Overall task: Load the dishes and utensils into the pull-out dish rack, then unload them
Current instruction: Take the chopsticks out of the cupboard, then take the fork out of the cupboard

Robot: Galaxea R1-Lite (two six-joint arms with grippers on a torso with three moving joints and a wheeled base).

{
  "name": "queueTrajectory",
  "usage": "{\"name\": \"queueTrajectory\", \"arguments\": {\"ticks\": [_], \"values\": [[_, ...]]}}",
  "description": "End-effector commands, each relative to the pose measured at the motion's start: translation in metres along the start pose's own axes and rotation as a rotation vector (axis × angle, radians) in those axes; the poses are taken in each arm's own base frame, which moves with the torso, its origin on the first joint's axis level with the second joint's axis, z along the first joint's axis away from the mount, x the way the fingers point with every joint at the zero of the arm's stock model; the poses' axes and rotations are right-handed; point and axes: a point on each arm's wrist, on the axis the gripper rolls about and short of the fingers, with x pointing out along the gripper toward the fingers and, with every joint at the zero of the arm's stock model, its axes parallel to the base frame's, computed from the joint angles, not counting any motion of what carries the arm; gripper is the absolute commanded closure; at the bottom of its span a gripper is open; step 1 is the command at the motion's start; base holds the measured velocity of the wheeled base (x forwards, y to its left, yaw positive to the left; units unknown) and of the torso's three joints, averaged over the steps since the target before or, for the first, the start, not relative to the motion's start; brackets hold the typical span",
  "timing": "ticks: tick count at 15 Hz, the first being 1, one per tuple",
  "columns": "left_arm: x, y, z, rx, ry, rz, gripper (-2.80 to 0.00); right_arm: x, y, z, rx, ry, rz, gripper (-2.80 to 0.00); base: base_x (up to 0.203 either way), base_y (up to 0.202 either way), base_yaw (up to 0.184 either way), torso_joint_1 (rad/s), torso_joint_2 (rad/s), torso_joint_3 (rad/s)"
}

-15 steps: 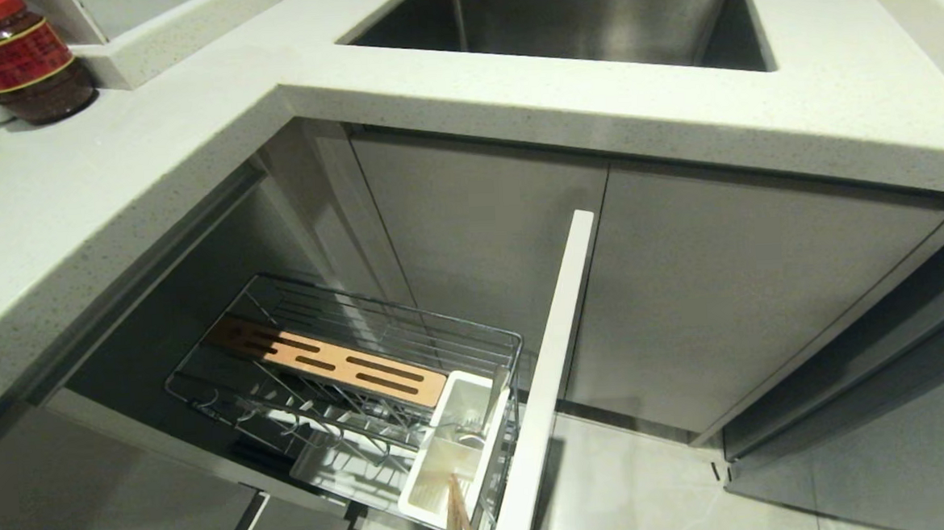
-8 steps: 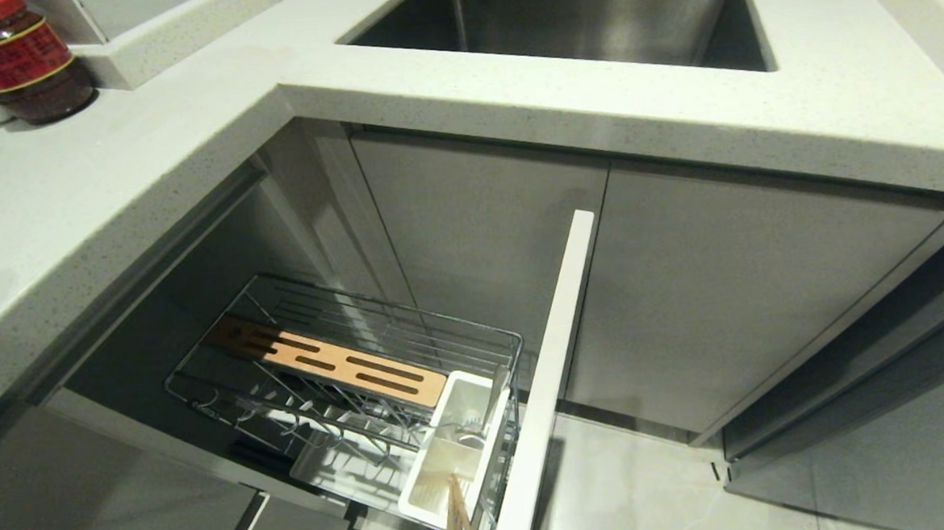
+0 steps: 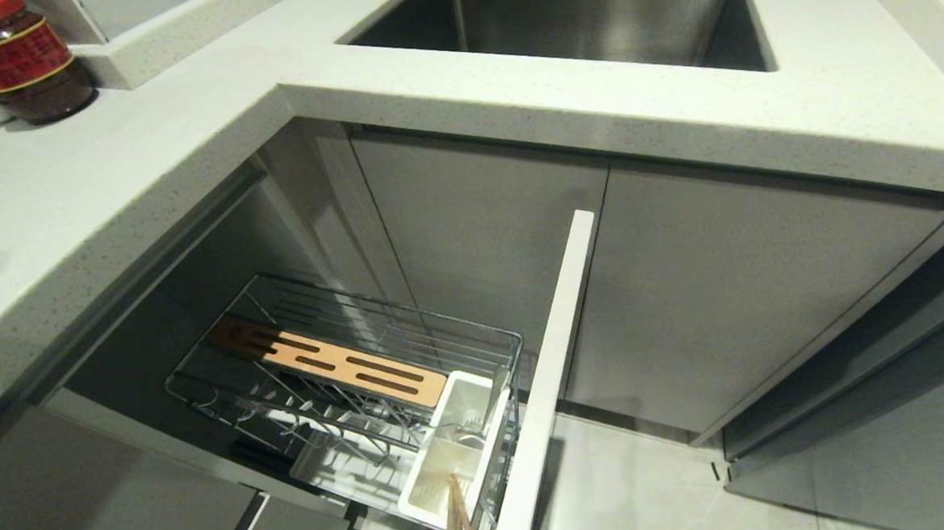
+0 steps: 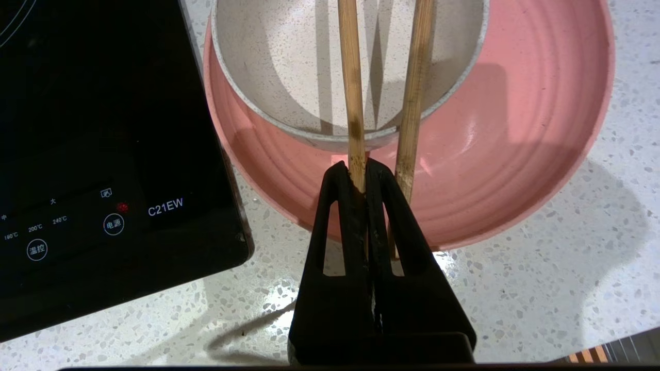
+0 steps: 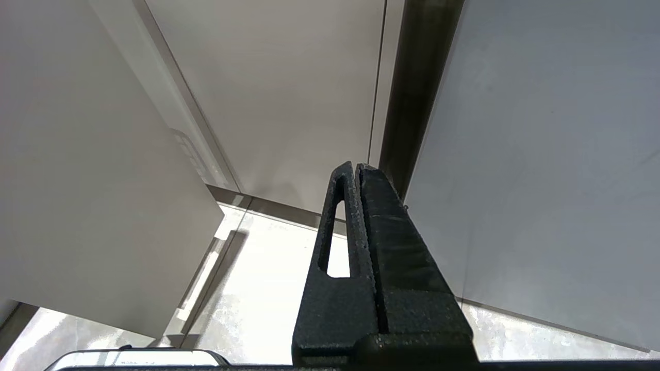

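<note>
Left pincer [image 4: 359,170] is gripping chopsticks [image 4: 352,82] over bowl [image 4: 289,67] and pink plate [image 4: 515,154]; rack [image 3: 348,360] is holding a white caddy with chopsticks.

Left gripper [image 4: 359,167] pinches chopsticks [image 4: 352,93] over bowl [image 4: 289,62], plate [image 4: 515,154].

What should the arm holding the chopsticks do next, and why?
Probably open the jaws and release the chopsticks. The left gripper is clamped on the chopsticks over the bowl in the pink plate, but only one stick clearly sits between the jaws; the other runs alongside. The pull-out rack stands open. The right gripper hangs idle, shut.
</note>
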Motion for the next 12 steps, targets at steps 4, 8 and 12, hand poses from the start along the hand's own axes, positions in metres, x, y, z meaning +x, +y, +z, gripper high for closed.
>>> {"name": "queueTrajectory", "arguments": {"ticks": [4, 8, 12], "values": [[0.0092, -0.0003, -0.0015, -0.004, 0.023, 0.014, 0.00, 0.0016, -0.0001, -0.0073, 0.000, 0.026, 0.000, 0.00, 0.000, 0.000, 0.000, 0.000, 0.00, 0.000], [0.0104, 0.0006, -0.0010, -0.010, 0.021, 0.025, 0.00, 0.0016, -0.0001, -0.0073, 0.000, 0.026, 0.001, 0.00, 0.000, 0.000, 0.000, 0.000, 0.00, 0.000], [0.0104, 0.0014, -0.0006, -0.015, 0.016, 0.031, -2.80, 0.0016, -0.0002, -0.0075, 0.000, 0.027, -0.001, 0.00, 0.000, 0.000, 0.000, 0.000, 0.00, 0.000]]}}
